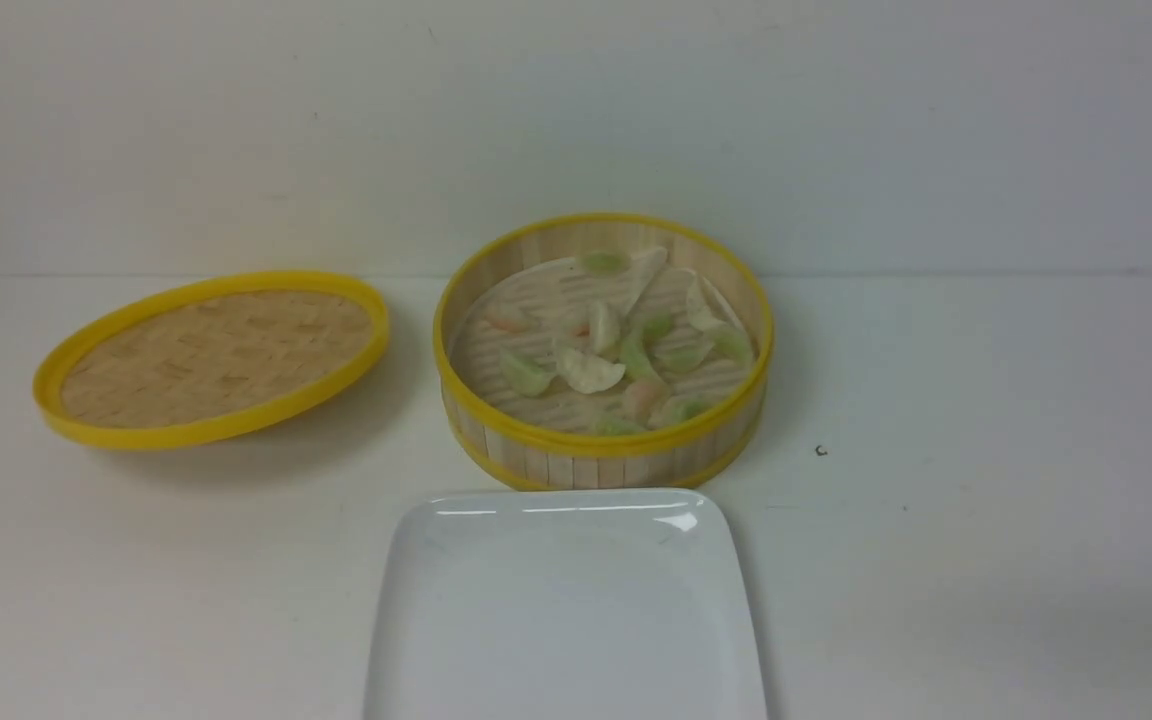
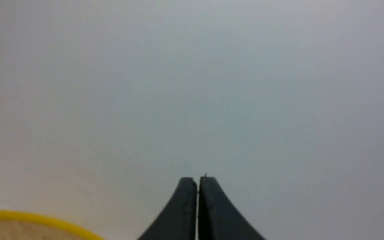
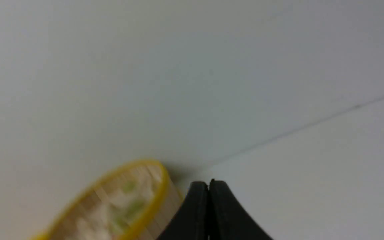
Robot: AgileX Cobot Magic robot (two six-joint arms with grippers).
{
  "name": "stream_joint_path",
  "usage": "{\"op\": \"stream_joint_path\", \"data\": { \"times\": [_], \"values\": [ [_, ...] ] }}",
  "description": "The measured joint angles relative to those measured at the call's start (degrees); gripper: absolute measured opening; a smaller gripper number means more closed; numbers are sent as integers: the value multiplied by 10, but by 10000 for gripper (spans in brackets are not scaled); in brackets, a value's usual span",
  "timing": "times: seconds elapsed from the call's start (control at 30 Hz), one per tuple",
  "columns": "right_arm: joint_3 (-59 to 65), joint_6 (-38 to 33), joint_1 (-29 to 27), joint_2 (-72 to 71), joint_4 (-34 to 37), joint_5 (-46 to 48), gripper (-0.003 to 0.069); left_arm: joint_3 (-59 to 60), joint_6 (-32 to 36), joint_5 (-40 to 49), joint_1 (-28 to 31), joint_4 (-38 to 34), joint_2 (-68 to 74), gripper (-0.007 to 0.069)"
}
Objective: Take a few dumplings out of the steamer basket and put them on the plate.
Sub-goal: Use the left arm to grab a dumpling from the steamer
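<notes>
**Dumplings all in the steamer, both end effectors pinched shut**

So here's where we're at. The steamer basket [image 1: 601,462] sits on the white surface [image 1: 986,540], roughly in the middle of the front view and uncovered. The dumplings [image 1: 588,370] are scattered over its slatted floor: whitish ones, pale green ones and a couple of pinkish-orange ones. A few overlap near the middle and others lie closer to the wall. We can't get an exact count, since they're too see-through against the slats.

The plate [image 1: 566,620] is right in front of the basket, on the robot's side. Its far edge is just beside the basket's front wall, but we can't tell if they actually touch. Its near edge runs out of the picture.

The woven lid [image 1: 216,355] is off to the left of the basket, clearly apart from it. It looks a bit tilted rather than flat, with a shadow under its near edge. There's also a tiny dark speck [image 1: 820,451] on the surface to the right of the basket.

On the left end effector [image 2: 197,180], the dark fingers are pressed together with only a hairline seam between them, gripping nothing. Its wrist view catches a slice of the lid's yellow rim in one corner.

The right end effector [image 3: 208,182] is the same, closed on nothing. The basket shows up blurry close by in its view, with green and white blobs inside.
</notes>
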Motion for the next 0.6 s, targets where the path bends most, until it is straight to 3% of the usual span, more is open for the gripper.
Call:
{"op": "stream_joint_path", "data": {
  "times": [0.03, 0.07, 0.2, 0.33, 0.47, 0.6],
  "values": [
    [0, 7, 0, 0, 33, -26, -15, -65, 9, 95, 0, 6, 57, -6],
    [0, 7, 0, 0, 38, -29, -15, -65, 9, 95, 0, 6, 66, -6],
    [0, 14, 0, 0, 89, -65, -15, -243, 97, 335, 0, 3, 262, -6],
    [-2, 16, 1, 0, 91, -51, -15, -308, 188, 429, -1, -29, 411, -6],
    [-82, 1, 8, 13, 77, 130, -15, -340, 257, 440, -17, -50, 556, -6],
    [-221, -35, 12, 106, 20, 319, -15, -396, 277, 436, -74, -39, 659, -6]
  ]
}}
